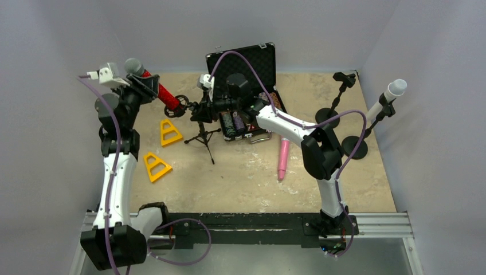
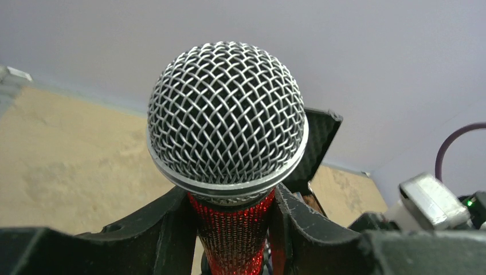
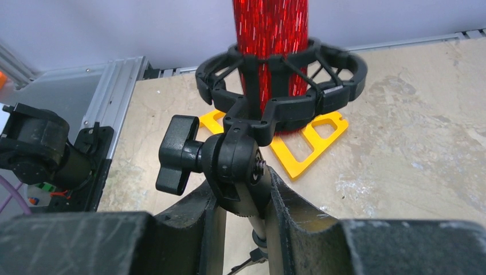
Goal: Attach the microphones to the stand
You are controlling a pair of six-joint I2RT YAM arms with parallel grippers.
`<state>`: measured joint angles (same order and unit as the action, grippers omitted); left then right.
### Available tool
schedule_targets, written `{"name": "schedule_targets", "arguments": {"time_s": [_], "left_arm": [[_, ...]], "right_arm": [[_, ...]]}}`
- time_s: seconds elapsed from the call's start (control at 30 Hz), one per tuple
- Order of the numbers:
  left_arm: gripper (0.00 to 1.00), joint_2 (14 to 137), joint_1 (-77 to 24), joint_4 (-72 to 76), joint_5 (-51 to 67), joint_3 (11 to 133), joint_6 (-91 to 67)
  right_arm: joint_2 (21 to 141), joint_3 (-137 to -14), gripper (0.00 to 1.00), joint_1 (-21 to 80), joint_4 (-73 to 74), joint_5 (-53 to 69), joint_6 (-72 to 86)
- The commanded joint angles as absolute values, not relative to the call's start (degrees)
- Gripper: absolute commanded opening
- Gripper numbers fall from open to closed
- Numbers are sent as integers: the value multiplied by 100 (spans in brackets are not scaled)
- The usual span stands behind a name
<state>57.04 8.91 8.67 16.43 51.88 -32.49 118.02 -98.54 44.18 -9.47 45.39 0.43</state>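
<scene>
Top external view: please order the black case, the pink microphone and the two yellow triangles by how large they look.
1. black case, clearly the largest.
2. pink microphone, longer than either triangle, though slimmer.
3. The two yellow triangles look alike, so I do not rank them against each other.

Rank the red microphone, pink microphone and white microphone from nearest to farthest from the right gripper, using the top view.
1. red microphone, in the mount on the stand that the right gripper clamps.
2. pink microphone, lying flat, centre-right.
3. white microphone, at the far right.
</scene>
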Motion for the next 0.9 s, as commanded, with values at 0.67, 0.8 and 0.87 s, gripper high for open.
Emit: {"name": "schedule_targets", "arguments": {"time_s": [0.67,0.8,0.87], "left_arm": [[0,6004,132,-1530,1444,5186,-3087],[5,5964,132,-1793,1397,5545,-2820],[16,5938,135,-1853,1402,5603,-2783]], "right_arm": [[11592,-9850,14,4371,-841,4713,523],[11462,-9857,37,4335,-686,4835,292],[11377,-9836,48,4317,-617,4908,181]]}}
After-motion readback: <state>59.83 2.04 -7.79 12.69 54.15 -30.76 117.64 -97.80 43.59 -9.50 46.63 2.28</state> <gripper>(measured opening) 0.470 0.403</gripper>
